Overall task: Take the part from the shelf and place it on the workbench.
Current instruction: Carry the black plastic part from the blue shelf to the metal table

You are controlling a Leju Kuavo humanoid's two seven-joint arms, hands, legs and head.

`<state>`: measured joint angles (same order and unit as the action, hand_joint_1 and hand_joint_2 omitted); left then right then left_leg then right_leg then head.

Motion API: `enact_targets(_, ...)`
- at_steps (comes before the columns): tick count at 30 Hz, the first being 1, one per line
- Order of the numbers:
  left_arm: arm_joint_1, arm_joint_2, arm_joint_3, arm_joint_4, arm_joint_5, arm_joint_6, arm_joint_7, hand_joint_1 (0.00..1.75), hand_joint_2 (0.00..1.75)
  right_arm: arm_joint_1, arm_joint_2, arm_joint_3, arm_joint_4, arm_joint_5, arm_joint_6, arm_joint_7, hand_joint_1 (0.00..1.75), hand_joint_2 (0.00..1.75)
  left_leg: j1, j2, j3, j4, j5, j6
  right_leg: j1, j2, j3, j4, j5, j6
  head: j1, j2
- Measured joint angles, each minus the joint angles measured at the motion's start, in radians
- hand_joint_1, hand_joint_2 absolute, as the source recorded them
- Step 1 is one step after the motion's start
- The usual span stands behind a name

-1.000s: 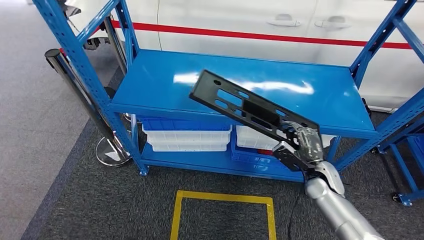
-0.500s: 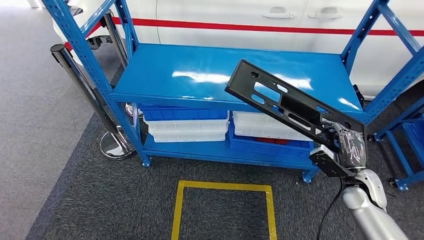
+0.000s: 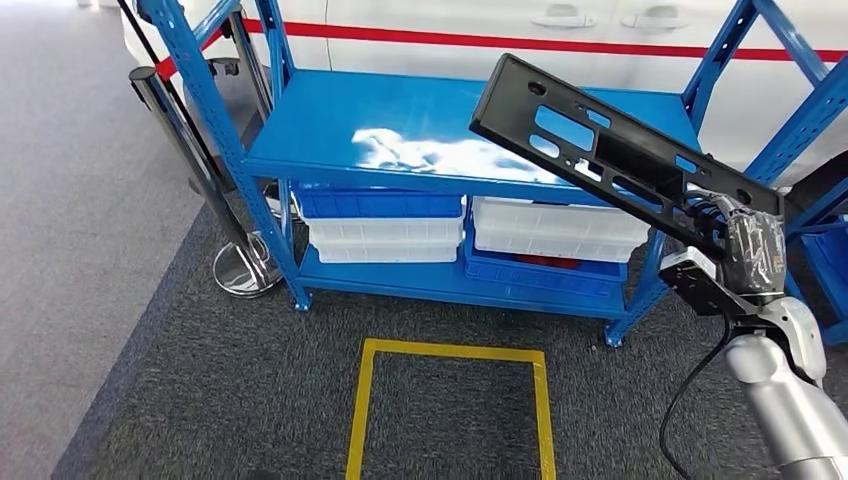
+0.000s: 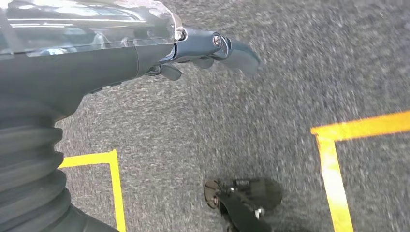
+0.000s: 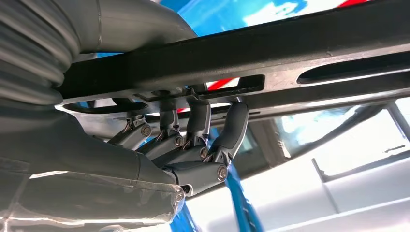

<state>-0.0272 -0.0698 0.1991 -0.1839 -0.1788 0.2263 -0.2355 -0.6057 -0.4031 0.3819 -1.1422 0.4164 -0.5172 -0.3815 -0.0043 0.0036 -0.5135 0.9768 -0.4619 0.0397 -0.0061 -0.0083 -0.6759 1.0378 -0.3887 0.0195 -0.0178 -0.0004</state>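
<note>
Right hand (image 3: pixel 745 262) fingers (image 5: pixel 198 128) curl around one end of the part (image 3: pixel 610 155), its length cantilevered clear of the shelf (image 3: pixel 330 130) for carrying.

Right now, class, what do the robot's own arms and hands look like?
The right arm is a smooth silver tube with a black cable beside it. The right hand is dark grey metal under clear plastic wrap. The left hand has a grey ribbed cover and dark fingers.

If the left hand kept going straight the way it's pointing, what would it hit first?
Probably the grey carpet floor: the left hand hangs pointing down, nothing between. Depth is unclear.
</note>
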Motion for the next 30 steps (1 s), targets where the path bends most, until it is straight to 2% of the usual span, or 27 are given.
enact_targets(1,0.0,-0.001,0.0,0.0,0.0,0.001,0.001,0.0,1.75,-0.008,-0.005,0.0,0.0,-0.009,0.004,-0.002,1.75,1.75,0.002,0.001,-0.01,-0.005,0.015,0.002,-0.003,0.002,-0.016,0.044,-0.045,0.006,0.0,0.0)
enact_targets(2,0.0,-0.001,0.0,0.0,0.0,0.003,0.001,0.0,1.75,-0.017,-0.009,0.0,0.0,-0.022,0.007,-0.003,1.75,1.75,0.002,0.001,-0.024,-0.006,0.027,0.004,-0.006,0.004,-0.034,0.105,-0.096,0.013,0.0,0.0)
enact_targets(3,0.001,-0.002,0.0,0.0,0.0,0.004,0.001,0.0,1.75,-0.024,-0.012,0.001,0.001,-0.035,0.01,-0.005,1.75,1.75,0.003,0.001,-0.04,-0.005,0.038,0.003,-0.009,0.004,-0.051,0.169,-0.135,0.019,0.0,0.0)
enact_targets(4,0.001,-0.004,0.0,0.0,-0.001,0.005,0.0,0.0,1.75,-0.03,-0.014,0.003,0.003,-0.049,0.013,-0.006,1.75,1.75,0.004,0.001,-0.055,-0.003,0.048,0.001,-0.013,0.004,-0.058,0.219,-0.151,0.024,0.0,0.0)
enact_targets(5,0.002,-0.006,0.0,0.0,-0.001,0.006,-0.001,0.0,1.75,-0.035,-0.017,0.006,0.006,-0.061,0.015,-0.006,1.75,1.75,0.006,0.001,-0.07,0.0,0.056,-0.002,-0.016,0.004,-0.051,0.24,-0.146,0.029,0.0,0.0)
enact_targets(6,0.002,-0.007,0.0,0.0,-0.001,0.007,-0.003,0.0,1.75,-0.041,-0.019,0.009,0.009,-0.071,0.016,-0.007,1.75,1.75,0.008,0.001,-0.086,0.004,0.064,-0.006,-0.02,0.004,-0.026,0.226,-0.124,0.034,0.0,0.0)
enact_targets(7,0.002,-0.008,0.0,0.0,-0.001,0.008,-0.004,0.0,1.75,-0.047,-0.022,0.012,0.012,-0.081,0.016,-0.009,1.75,1.75,0.011,0.001,-0.101,0.01,0.07,-0.011,-0.023,0.004,0.016,0.179,-0.098,0.038,0.0,0.0)
enact_targets(8,0.002,-0.007,0.0,0.0,0.0,0.01,-0.007,0.0,1.75,-0.053,-0.025,0.014,0.015,-0.091,0.016,-0.012,1.75,1.75,0.013,0.001,-0.114,0.017,0.075,-0.017,-0.026,0.004,0.065,0.112,-0.089,0.041,0.0,0.0)
enact_targets(9,0.002,-0.007,0.0,0.0,0.001,0.012,-0.009,0.0,1.75,-0.058,-0.029,0.016,0.017,-0.103,0.014,-0.015,1.75,1.75,0.014,0.0,-0.125,0.024,0.08,-0.024,-0.024,0.006,0.109,0.05,-0.089,0.038,-0.001,0.0)
enact_targets(10,0.001,-0.007,0.0,0.0,0.002,0.015,-0.013,0.0,1.75,-0.061,-0.033,0.017,0.019,-0.116,0.012,-0.02,1.75,1.75,0.013,0.0,-0.132,0.03,0.084,-0.03,-0.022,0.007,0.136,0.006,-0.098,0.032,-0.001,0.0)
enact_targets(11,0.001,-0.006,0.001,0.0,0.003,0.018,-0.017,0.0,1.75,-0.061,-0.039,0.018,0.02,-0.129,0.008,-0.024,1.75,1.75,0.012,-0.001,-0.135,0.033,0.089,-0.036,-0.019,0.008,0.147,-0.017,-0.11,0.022,-0.002,0.0)
enact_targets(13,0.002,-0.005,0.003,0.0,0.007,0.019,-0.024,0.0,1.75,-0.055,-0.047,0.022,0.021,-0.149,-0.001,-0.032,1.75,1.75,0.011,-0.002,-0.138,0.034,0.086,-0.036,-0.017,0.009,0.145,-0.024,-0.107,0.004,-0.002,0.0)
enact_targets(15,0.003,-0.003,0.005,0.0,0.012,0.017,-0.026,0.0,1.75,-0.047,-0.051,0.025,0.022,-0.161,-0.008,-0.036,1.75,1.75,0.01,-0.002,-0.14,0.03,0.079,-0.027,-0.016,0.009,0.143,-0.026,-0.101,-0.007,-0.002,0.0)
enact_targets(17,0.003,-0.003,0.008,0.0,0.017,0.016,-0.026,0.0,1.75,-0.04,-0.051,0.029,0.022,-0.166,-0.012,-0.039,1.75,1.75,0.011,-0.002,-0.141,0.023,0.094,-0.018,-0.013,0.01,0.138,-0.024,-0.094,-0.016,-0.002,0.0)
enact_targets(19,0.003,-0.002,0.013,0.0,0.021,0.016,-0.026,0.0,1.75,-0.039,-0.051,0.034,0.022,-0.17,-0.012,-0.038,1.75,1.75,0.011,-0.002,-0.143,0.017,0.117,-0.015,-0.011,0.011,0.131,-0.023,-0.088,-0.021,-0.002,0.0)
enact_targets(23,0.004,-0.001,0.024,0.0,0.029,0.017,-0.025,0.0,1.75,-0.043,-0.049,0.042,0.031,-0.183,-0.014,-0.036,1.75,1.75,0.014,-0.004,-0.146,0.009,0.135,-0.032,-0.01,0.01,0.12,-0.019,-0.083,-0.025,-0.002,0.0)
enact_targets(30,0.005,-0.001,0.029,0.0,0.033,0.018,-0.018,0.0,1.75,-0.045,-0.045,0.044,0.051,-0.191,-0.03,-0.041,1.75,1.75,0.015,-0.006,-0.152,0.009,0.136,-0.045,-0.008,0.008,0.114,-0.018,-0.083,-0.025,-0.002,0.0)
